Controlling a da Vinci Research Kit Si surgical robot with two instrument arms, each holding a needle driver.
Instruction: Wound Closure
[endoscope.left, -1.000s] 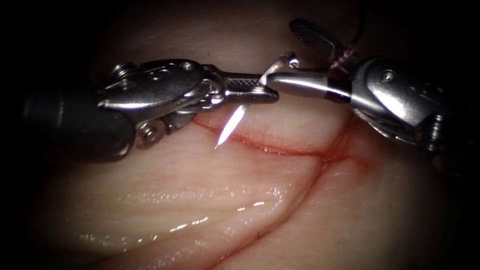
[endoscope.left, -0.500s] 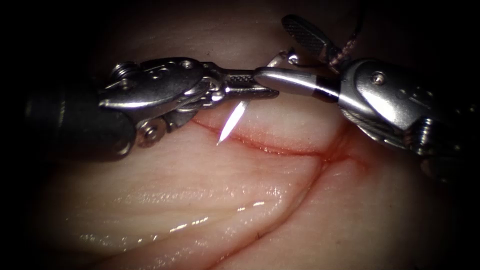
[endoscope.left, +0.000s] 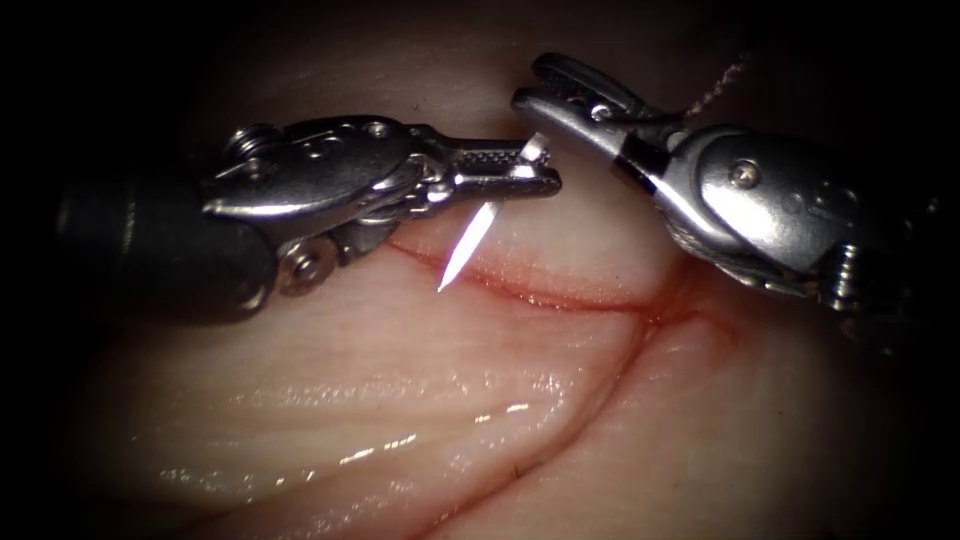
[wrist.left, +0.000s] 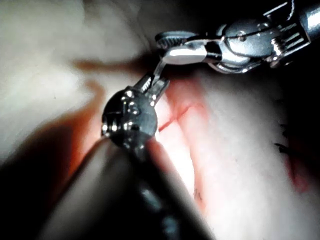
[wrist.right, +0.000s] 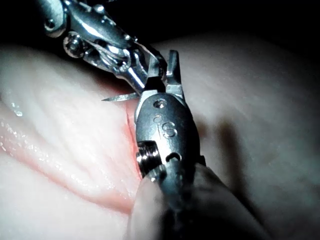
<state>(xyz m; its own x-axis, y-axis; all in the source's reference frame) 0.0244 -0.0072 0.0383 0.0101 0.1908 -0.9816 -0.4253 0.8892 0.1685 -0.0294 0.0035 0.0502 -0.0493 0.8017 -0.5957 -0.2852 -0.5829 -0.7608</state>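
Observation:
My left tool reaches in from the left, shut on the curved needle at about mid-curve. The needle's bright tip points down and left, in the air just above the cut, not in the tissue. My right tool comes in from the right, jaws closed on the needle's rear part just above the left tool's jaw tips. The thread trails up behind it. The left wrist view shows the needle running from the left tool up into the right tool. The right wrist view shows the needle tip beside the right tool.
The cut runs as a red line across the tissue, with red fluid at its right end. From there a second groove curves down toward the front. Wet glints lie on the near tissue.
The right tool's jaws were wide open around the needle's rear end; they have moved left and closed on it. The left tool and needle tip have barely moved.

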